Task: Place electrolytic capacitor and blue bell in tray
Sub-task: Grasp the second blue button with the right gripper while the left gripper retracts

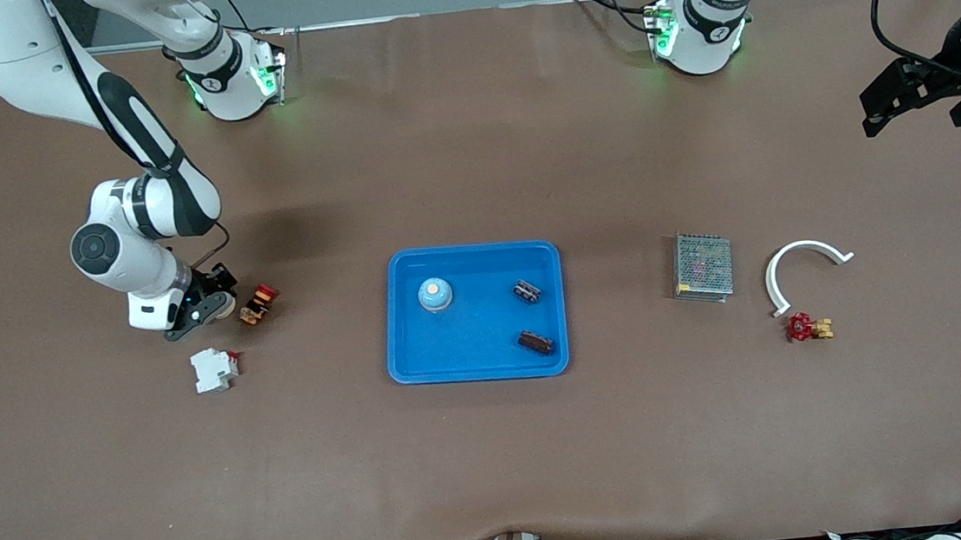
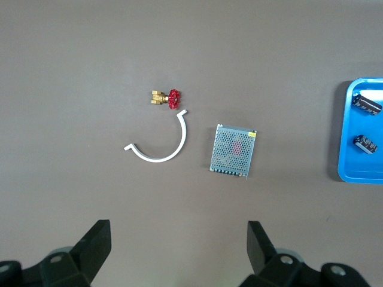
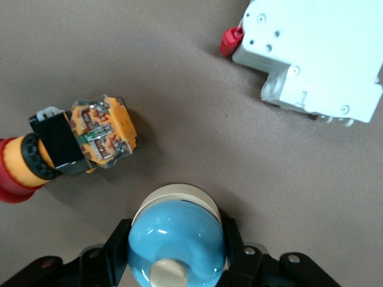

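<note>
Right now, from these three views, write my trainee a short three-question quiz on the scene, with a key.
1. True or false: the tray already holds a blue bell.
2. How many dark capacitors lie in the tray? A) one B) two C) three
3. Fill in: the right gripper, low over the table beside the red-and-orange push button, is shut on a ____.

Key: 1 true; 2 B; 3 second blue bell. The left gripper waits open above the left arm's end of the table.
</note>
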`<state>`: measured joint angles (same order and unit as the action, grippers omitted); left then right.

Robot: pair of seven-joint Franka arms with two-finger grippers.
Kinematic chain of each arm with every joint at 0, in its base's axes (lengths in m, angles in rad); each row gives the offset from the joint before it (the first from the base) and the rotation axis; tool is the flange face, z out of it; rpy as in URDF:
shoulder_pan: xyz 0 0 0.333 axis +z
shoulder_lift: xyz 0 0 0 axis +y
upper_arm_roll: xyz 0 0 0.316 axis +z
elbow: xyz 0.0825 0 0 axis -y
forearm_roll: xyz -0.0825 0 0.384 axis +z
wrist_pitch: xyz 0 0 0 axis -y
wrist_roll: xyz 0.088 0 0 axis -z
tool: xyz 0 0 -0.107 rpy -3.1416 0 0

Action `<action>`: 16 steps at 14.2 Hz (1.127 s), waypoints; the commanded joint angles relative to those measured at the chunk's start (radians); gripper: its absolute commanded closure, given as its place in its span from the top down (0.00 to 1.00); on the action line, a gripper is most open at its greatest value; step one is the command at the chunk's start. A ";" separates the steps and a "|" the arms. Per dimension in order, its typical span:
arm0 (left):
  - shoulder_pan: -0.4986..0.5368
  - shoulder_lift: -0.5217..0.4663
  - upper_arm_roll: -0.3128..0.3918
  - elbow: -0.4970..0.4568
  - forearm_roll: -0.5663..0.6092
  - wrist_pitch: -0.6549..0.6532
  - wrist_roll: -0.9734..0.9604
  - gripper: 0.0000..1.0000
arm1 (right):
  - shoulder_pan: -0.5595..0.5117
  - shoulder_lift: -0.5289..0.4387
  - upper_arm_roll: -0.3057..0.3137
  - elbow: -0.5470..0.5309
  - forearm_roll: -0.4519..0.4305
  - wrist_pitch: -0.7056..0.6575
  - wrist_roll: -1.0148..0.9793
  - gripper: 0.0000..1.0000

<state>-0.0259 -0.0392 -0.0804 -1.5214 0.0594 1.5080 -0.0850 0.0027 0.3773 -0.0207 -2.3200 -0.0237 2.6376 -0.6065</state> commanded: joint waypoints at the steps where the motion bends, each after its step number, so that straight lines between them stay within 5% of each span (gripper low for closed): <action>1: 0.001 -0.019 -0.004 -0.016 -0.015 -0.008 0.005 1.00 | 0.005 -0.032 0.005 0.055 -0.013 -0.081 0.005 0.35; 5: 0.003 -0.022 -0.004 -0.011 -0.016 -0.009 0.002 1.00 | 0.040 -0.046 0.005 0.404 0.004 -0.543 0.048 0.35; 8: 0.006 -0.015 -0.004 -0.006 -0.016 -0.009 -0.001 1.00 | 0.123 -0.034 0.005 0.675 0.010 -0.776 0.262 0.33; 16: 0.003 0.013 -0.002 0.026 -0.012 -0.008 0.014 1.00 | 0.411 0.132 0.004 0.824 0.102 -0.658 0.913 0.33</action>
<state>-0.0260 -0.0364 -0.0809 -1.5191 0.0590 1.5083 -0.0850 0.3836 0.4400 -0.0050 -1.5595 0.0599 1.9479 0.2171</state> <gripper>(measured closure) 0.000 0.339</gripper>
